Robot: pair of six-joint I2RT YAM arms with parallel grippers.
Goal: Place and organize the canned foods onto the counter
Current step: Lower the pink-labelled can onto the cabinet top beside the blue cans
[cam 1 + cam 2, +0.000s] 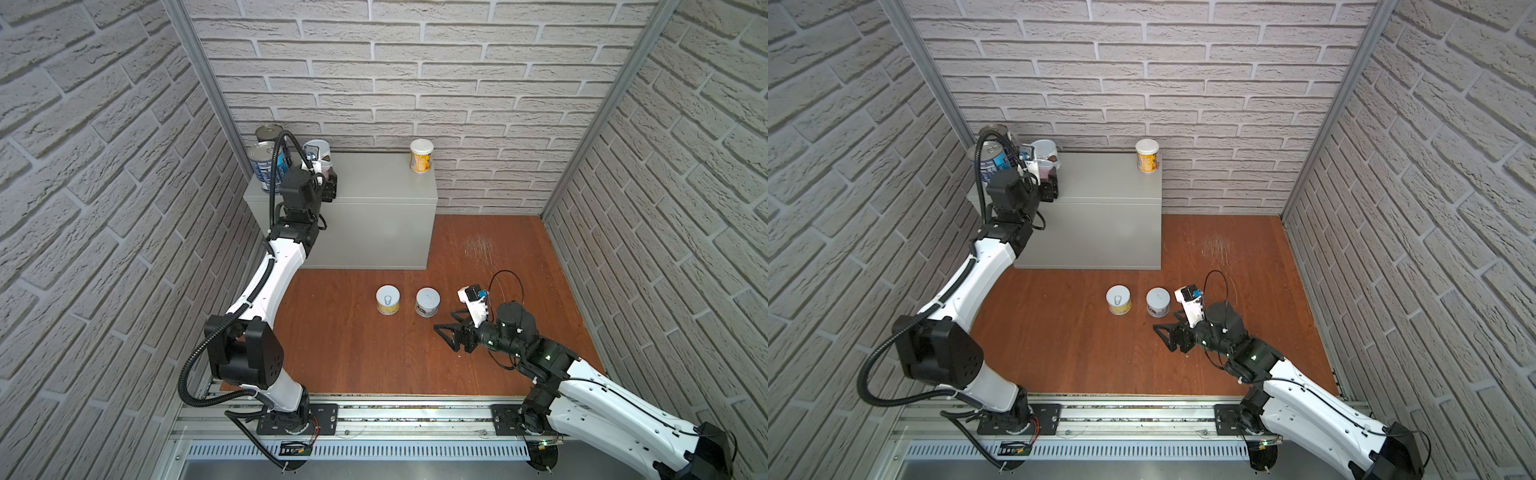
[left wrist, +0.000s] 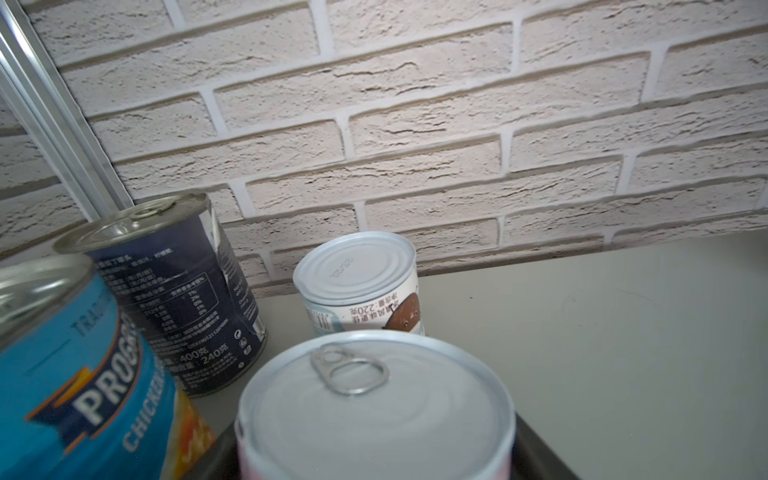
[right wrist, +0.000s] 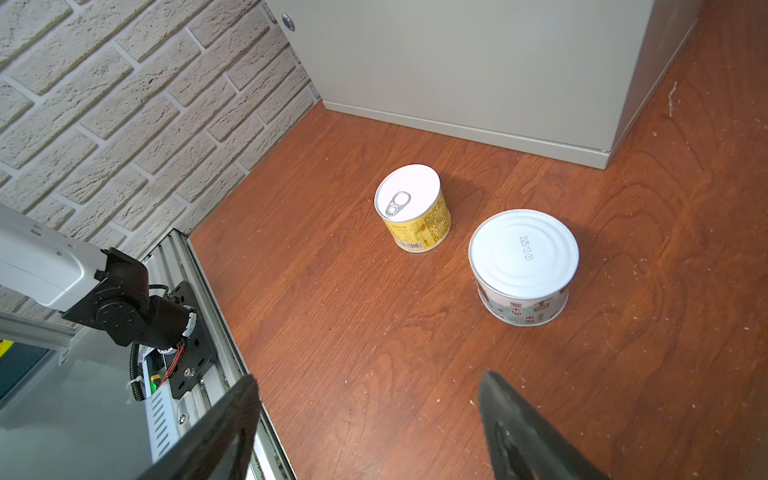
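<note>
1. At the grey metal tabletop's [image 1: 374, 178] left end, my left jaws clasp an upright pink-labelled, white-lidded can [image 2: 374, 415].
2. My right jaws gape empty; the white-labelled floor can [image 3: 523, 257] stands upright just ahead.

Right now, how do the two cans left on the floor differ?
The yellow can has a yellow label; the pale can has a whitish label with dark print. The yellow can's lid carries a pull tab; the pale can's lid is plain with a stamped date. The pale can stands nearer the right gripper, fingers open, than the yellow can. Both stand upright on the wooden floor, white-lidded, ungripped.
</note>
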